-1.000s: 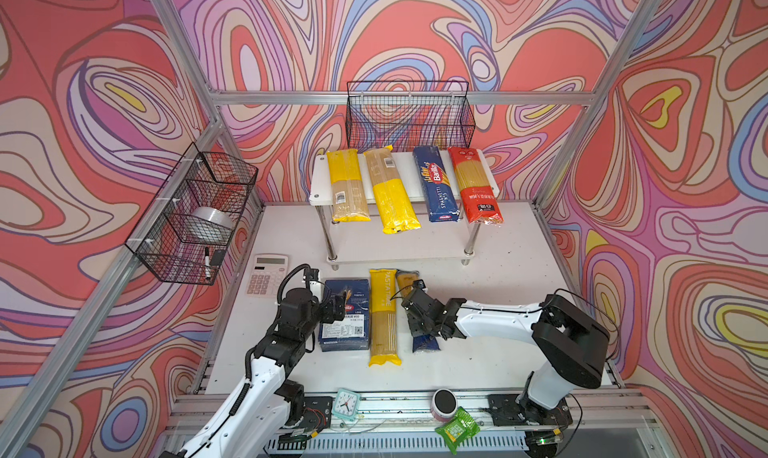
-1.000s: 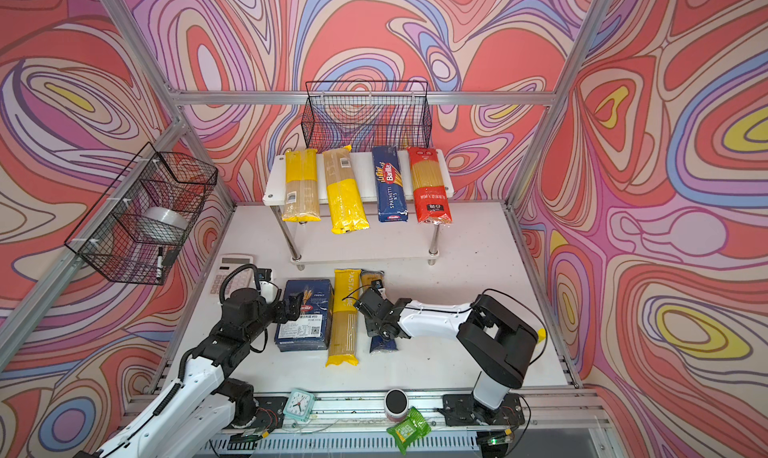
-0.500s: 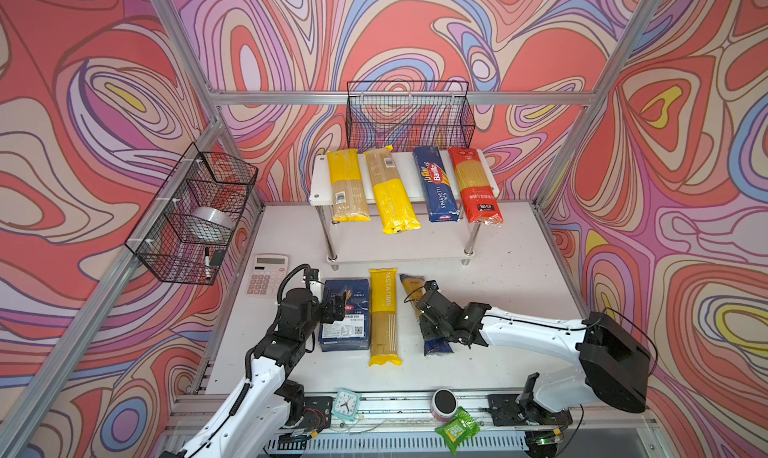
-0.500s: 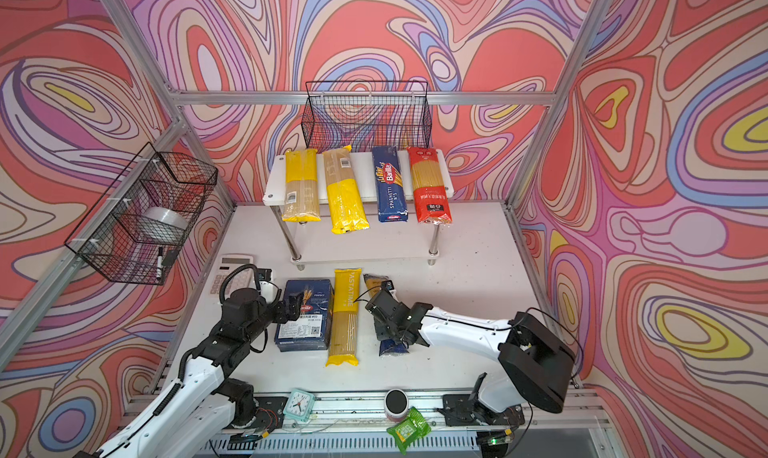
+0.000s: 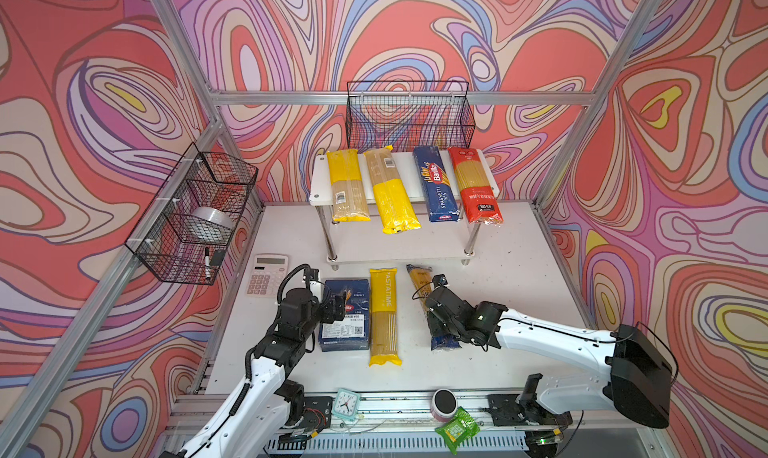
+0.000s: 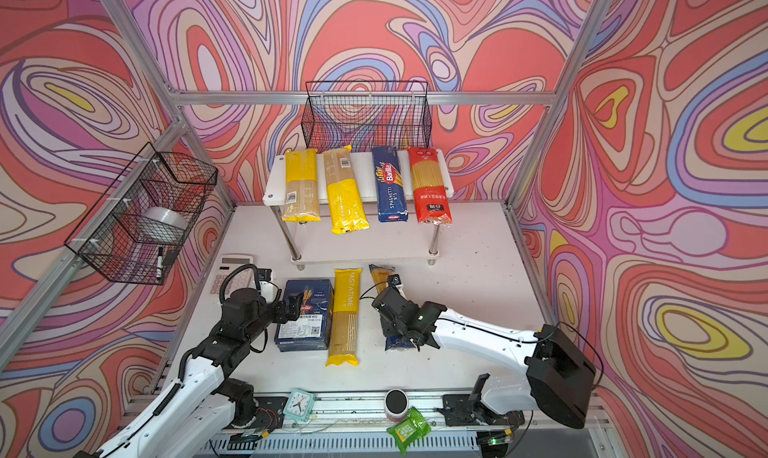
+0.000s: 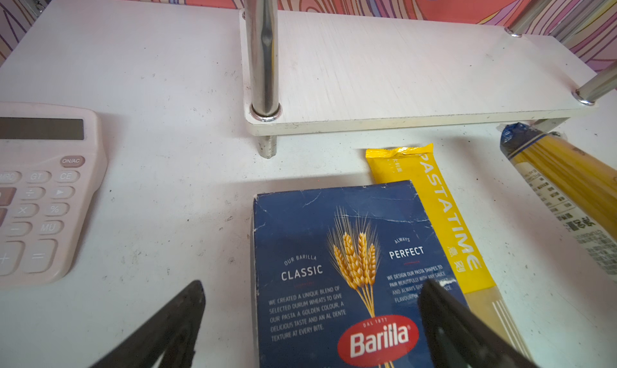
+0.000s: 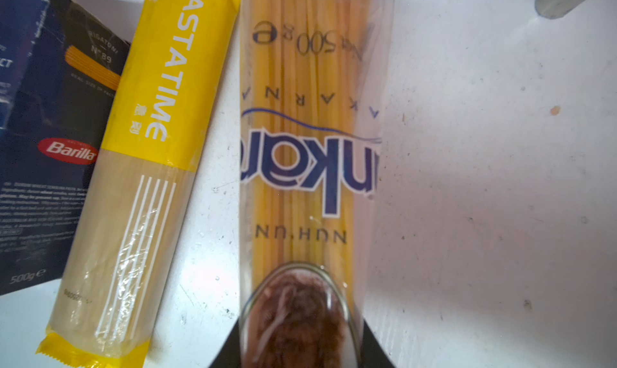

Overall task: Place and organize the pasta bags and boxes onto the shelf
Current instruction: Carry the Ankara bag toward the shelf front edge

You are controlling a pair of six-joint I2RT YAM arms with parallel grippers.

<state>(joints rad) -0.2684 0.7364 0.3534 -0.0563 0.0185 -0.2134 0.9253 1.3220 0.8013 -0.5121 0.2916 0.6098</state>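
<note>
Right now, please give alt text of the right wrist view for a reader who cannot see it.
A clear spaghetti bag is held between the fingers of the right gripper above a white table. Beside it lie a yellow PASTA TIME bag and a navy Barilla box.

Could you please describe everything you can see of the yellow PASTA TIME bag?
The PASTA TIME bag is a long, narrow plastic spaghetti pack: yellow with white lettering towards the shelf, then clear, showing pale pasta, with yellow crimped ends. It lies flat on the table, one side against the Barilla box.
</note>
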